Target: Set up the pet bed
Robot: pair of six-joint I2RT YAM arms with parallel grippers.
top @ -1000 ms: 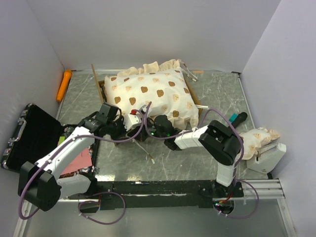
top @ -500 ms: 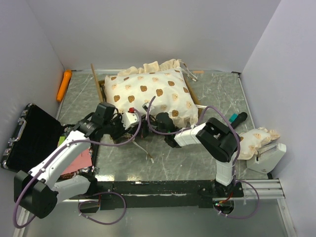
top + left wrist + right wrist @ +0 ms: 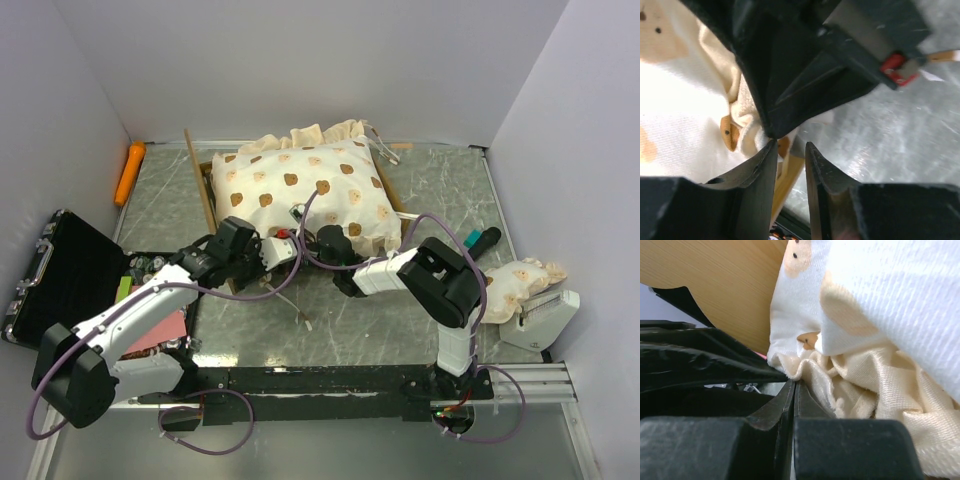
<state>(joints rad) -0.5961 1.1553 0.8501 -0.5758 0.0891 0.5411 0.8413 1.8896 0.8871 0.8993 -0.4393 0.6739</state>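
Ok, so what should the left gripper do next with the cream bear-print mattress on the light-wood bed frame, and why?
Probably ease the left gripper toward the cream bear-print mattress and close on its ruffled edge. Its jaws stand apart over the light-wood frame rail, holding nothing, while the shut right gripper sits at that edge too.

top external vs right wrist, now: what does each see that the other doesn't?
Top external only: the black case at left, the orange object in the far-left corner, the pillow at right, and the mattress as a whole.
Right wrist only: the right gripper with jaws closed, tips against the ruffle; whether cloth is pinched is unclear.
Both: the bear-print mattress and the light-wood bed frame.
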